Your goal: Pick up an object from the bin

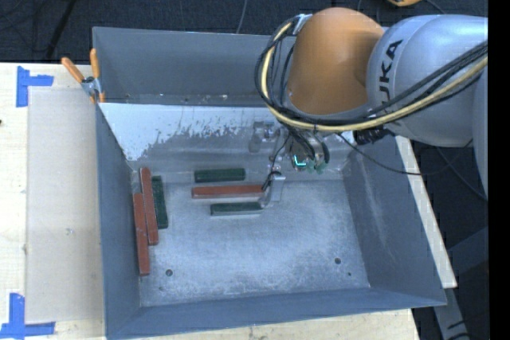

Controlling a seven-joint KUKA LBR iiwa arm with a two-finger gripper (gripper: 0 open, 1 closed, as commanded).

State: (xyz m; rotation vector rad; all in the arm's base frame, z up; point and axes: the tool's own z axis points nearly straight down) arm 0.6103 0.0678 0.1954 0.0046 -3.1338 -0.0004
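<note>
Fingers (271,188) at right end of middle red-brown bar (227,190), open or closed unclear

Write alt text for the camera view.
The gripper hangs in the grey metal bin, at the right end of a reddish-brown bar that lies between a farther dark green bar and a nearer dark green bar. More bars lie along the bin's left wall.
</note>
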